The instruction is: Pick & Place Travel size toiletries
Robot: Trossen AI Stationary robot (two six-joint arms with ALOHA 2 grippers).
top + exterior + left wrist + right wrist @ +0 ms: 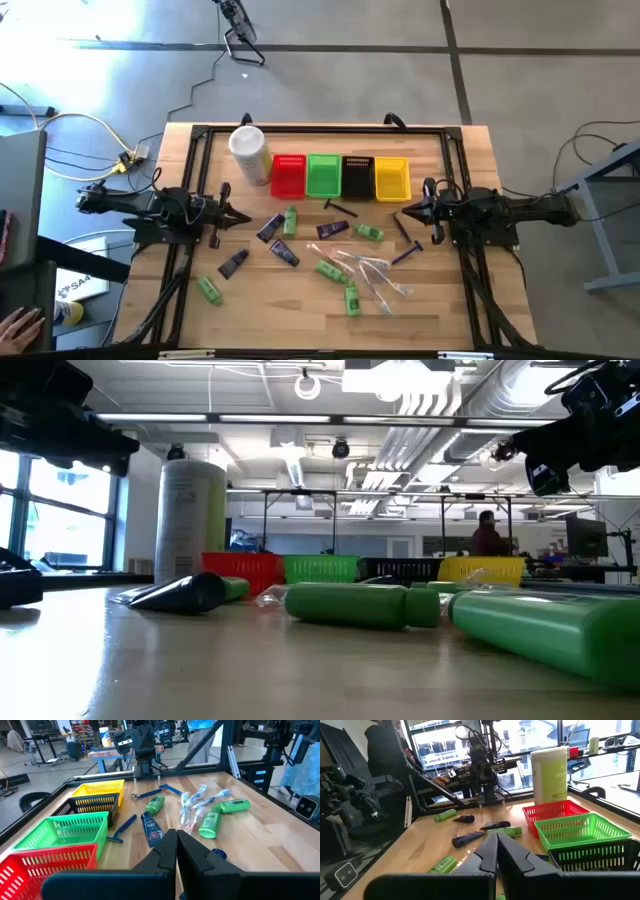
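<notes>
Across the middle of the counter (460, 300) the travel size toiletries (330, 250) lie scattered: green bottles, dark tubes, wrapped sticks, razors. From above, the red basket (288, 176), green basket (323, 174), black basket (357, 176) and yellow basket (391, 178), lined along the far edge beside a white canister (249, 152), look empty, so I judge the sorting not yet begun. The left gripper (238, 217) at the left edge and right gripper (404, 212) at the right edge have jaws pressed together, holding nothing, with the items between them, well apart from either.
</notes>
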